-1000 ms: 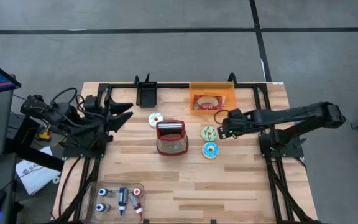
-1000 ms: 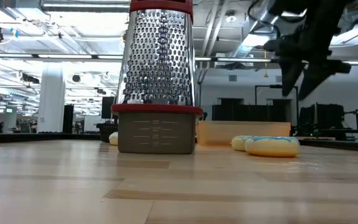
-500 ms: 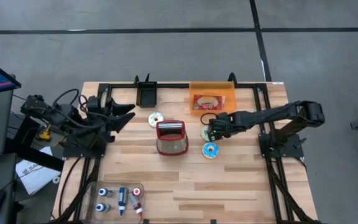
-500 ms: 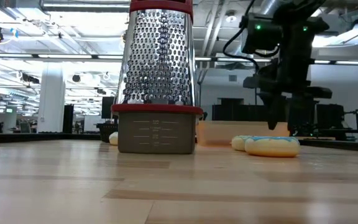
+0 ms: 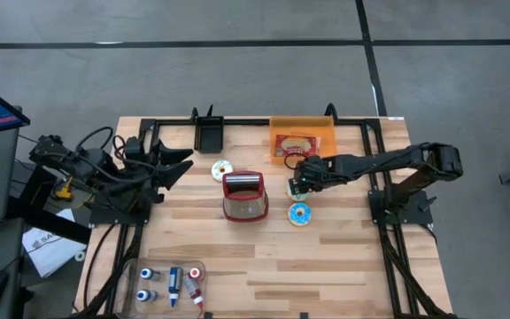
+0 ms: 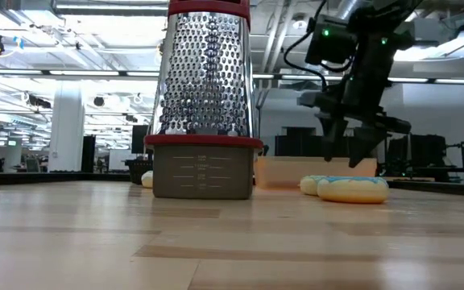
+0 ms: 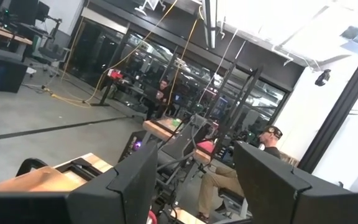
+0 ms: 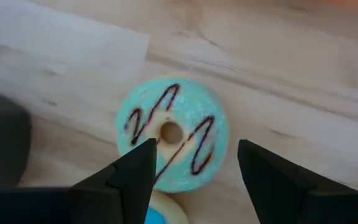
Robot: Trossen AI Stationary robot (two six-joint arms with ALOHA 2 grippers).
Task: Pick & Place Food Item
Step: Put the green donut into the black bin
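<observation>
Right arm now over the doughnut
Right jaws (image 8: 191,180) spread wide, empty, have swung above the green doughnut (image 8: 171,132); grab comes next.

A light wooden bench (image 5: 326,266) of joined planks is seen from above, with black frame rails fixed along its back and side edges. Near the middle a box grater (image 5: 244,196) with a red top and base is stood upright. A small doughnut (image 5: 221,169) lies behind and to the left of it. To the grater's right, a blue-iced doughnut (image 5: 299,213) lies on the wood, and a second doughnut (image 5: 296,189) with dark drizzle lies just behind that. At the back edge an orange tray (image 5: 303,128) is set, holding a red packet. At the front left corner a clear tray (image 5: 134,285) with small bottles is placed.
</observation>
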